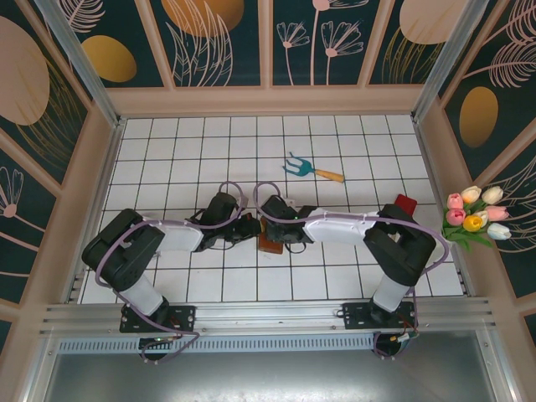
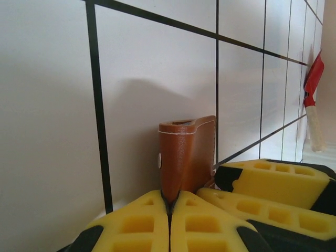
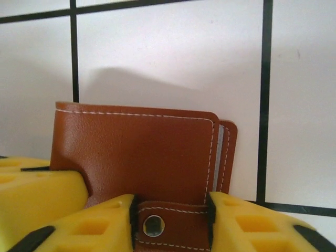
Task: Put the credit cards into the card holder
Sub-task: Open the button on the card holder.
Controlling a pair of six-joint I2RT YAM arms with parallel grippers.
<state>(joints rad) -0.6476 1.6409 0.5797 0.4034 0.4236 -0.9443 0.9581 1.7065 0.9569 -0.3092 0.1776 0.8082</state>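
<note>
The card holder (image 1: 270, 244), a reddish-brown leather wallet, is folded closed and held between both arms at the table's middle. My left gripper (image 2: 169, 202) is shut on one thin edge of the card holder (image 2: 186, 157), which stands upright past the yellow fingertips. My right gripper (image 3: 170, 223) is closing across the snap strap, its fingers (image 3: 100, 226) on both sides, with the card holder (image 3: 136, 152) rising behind. A red garden trowel (image 1: 406, 203) lies beside the right arm. The left wrist view shows the red trowel (image 2: 313, 79) with its pale handle.
A blue-headed garden fork (image 1: 310, 170) with an orange handle lies behind the grippers. A bunch of tulips (image 1: 476, 218) sits at the right wall. Tall walls border the tiled table (image 1: 184, 151) on three sides.
</note>
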